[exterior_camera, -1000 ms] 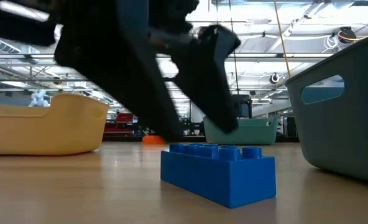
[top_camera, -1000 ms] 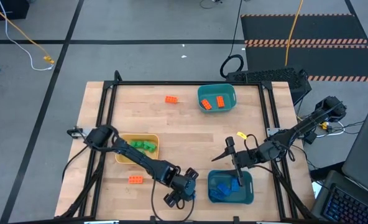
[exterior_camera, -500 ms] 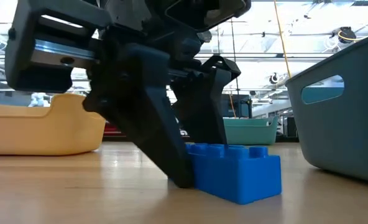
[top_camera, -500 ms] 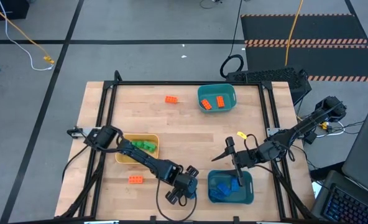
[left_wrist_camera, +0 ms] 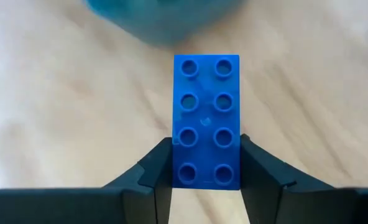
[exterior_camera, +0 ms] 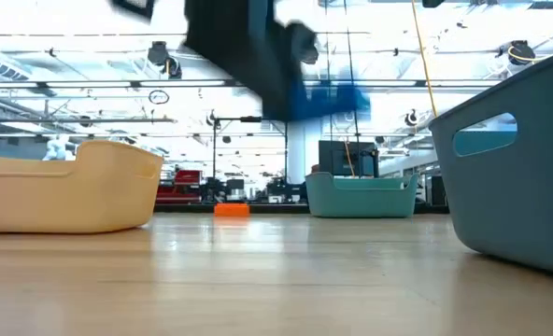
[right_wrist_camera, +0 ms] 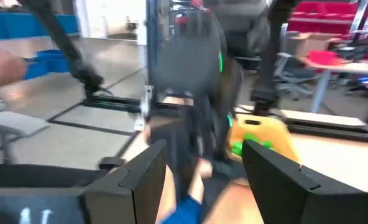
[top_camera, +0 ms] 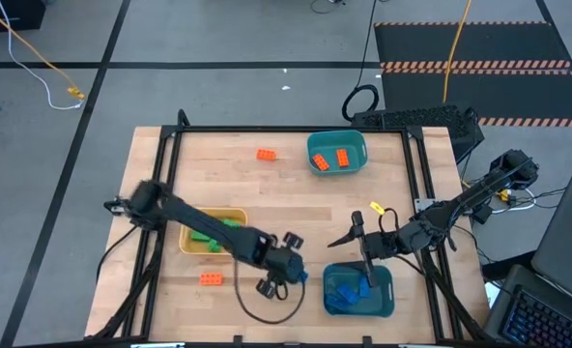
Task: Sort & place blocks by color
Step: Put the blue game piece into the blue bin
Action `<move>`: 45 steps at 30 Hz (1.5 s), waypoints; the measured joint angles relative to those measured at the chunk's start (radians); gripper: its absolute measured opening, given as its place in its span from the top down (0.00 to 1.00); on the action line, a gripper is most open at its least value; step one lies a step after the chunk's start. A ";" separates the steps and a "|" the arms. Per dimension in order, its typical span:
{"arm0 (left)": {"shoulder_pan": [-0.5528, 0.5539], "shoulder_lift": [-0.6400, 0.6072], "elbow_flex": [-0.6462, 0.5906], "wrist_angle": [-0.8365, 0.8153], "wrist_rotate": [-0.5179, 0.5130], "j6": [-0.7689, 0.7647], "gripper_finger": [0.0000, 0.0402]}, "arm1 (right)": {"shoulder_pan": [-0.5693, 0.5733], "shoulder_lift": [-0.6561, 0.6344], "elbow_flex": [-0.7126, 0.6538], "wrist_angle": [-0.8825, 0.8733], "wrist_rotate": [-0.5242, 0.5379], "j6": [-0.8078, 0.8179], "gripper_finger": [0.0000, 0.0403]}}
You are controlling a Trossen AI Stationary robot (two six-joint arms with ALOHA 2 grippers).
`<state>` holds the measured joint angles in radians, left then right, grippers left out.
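Left wrist view: left hand point(left_wrist_camera: 206, 177) closed on the blue block point(left_wrist_camera: 206, 121), which juts forward past both fingers.

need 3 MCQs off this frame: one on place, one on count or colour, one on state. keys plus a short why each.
1. Where is the right pincer?
A. over the yellow tray
B. over the near teal tray
C. off the table

2. How many orange bricks lie in the far teal tray?
A. none
B. two
C. four

3. What is the state of the left pincer?
A. shut on the blue brick
B. open, empty
C. shut on a green brick

Answers:
1 B: the high view puts it above the near teal tray.
2 B: two orange bricks show inside.
3 A: the left wrist view has both fingers against the sides of the blue brick, and the low view shows it off the table.
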<state>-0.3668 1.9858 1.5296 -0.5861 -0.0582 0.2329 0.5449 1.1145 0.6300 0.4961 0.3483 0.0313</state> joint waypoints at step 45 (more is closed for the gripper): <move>0.096 -0.206 0.001 0.194 -0.188 -0.032 0.38 | 0.059 0.120 0.000 0.208 0.336 -0.353 0.69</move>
<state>-0.2706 1.7798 1.5311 -0.3926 -0.2457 0.2012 0.6043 1.2346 0.6300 0.7044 0.6846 -0.3215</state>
